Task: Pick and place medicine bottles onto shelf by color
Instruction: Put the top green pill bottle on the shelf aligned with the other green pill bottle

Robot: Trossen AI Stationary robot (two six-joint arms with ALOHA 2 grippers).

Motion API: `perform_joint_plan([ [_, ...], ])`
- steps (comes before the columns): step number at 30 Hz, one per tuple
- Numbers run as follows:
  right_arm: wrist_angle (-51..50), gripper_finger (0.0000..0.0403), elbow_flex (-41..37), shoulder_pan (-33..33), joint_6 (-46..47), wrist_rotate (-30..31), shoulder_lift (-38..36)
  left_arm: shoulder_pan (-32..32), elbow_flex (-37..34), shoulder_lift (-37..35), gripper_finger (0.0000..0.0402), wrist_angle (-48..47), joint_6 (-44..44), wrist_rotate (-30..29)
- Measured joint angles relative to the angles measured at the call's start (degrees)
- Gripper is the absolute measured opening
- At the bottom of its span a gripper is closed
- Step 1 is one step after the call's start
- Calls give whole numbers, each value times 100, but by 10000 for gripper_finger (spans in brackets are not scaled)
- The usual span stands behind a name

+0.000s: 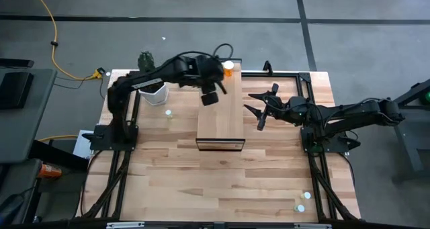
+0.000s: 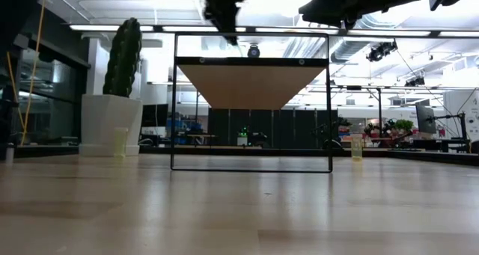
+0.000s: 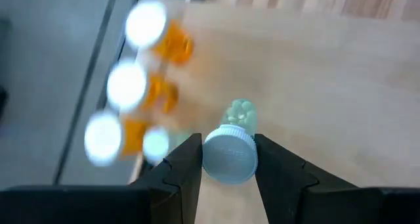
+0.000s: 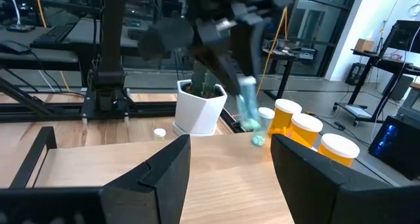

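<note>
My left gripper (image 1: 213, 93) hangs over the far part of the shelf (image 1: 220, 121), shut on a pale green medicine bottle (image 3: 241, 113) with a white cap. At the shelf's far end stand three orange bottles (image 4: 305, 129), blurred in the left wrist view (image 3: 147, 92), with a small pale bottle (image 4: 259, 140) beside them. My right gripper (image 1: 256, 111) waits open, level, just right of the shelf, with nothing between its fingers (image 4: 164, 178). My left gripper pinches the pale green bottle's white cap (image 3: 230, 157) between its two fingers, one on each side. The fingers slant down from the table's left. The bottle's body (image 4: 248, 109) hangs below the fingers, above the shelf top.
A white pot with a cactus (image 1: 154, 91) stands left of the shelf's far end. One loose pale bottle (image 1: 168, 112) stands on the table near the pot. Two more (image 1: 304, 202) stand at the table's near right corner.
</note>
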Motion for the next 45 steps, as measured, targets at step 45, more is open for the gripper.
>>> perform_joint_plan([
  [45, -59, 204, 2, 0, -1, 0, 0, 644, 313, 952, 115, -22, 1786, 170],
])
